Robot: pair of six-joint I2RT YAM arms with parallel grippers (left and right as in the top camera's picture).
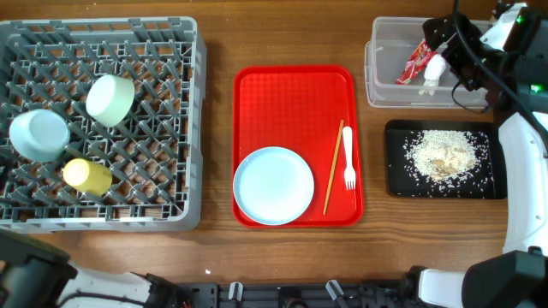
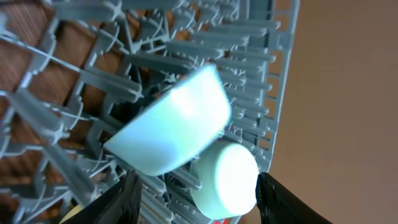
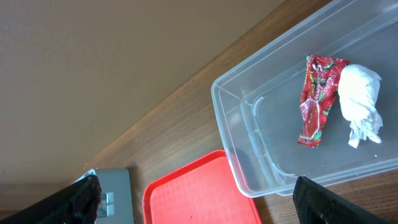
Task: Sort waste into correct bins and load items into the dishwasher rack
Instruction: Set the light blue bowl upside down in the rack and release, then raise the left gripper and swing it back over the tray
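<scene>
Chopstick [image 1: 333, 167] along red tray's [image 1: 291, 103] length, fork [image 1: 348, 158] beside

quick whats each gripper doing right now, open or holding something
left gripper: open, holding nothing, by the rack.
right gripper: open wide, holding nothing, near the clear tub.

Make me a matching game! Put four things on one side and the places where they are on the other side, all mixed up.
Things:
1. red wrapper
2. rice scraps
3. white fork
4. yellow cup

Places:
A. on the red tray
B. in the grey rack
C. in the clear tub
D. on the black tray

Pairs: 1-C, 2-D, 3-A, 4-B
</scene>
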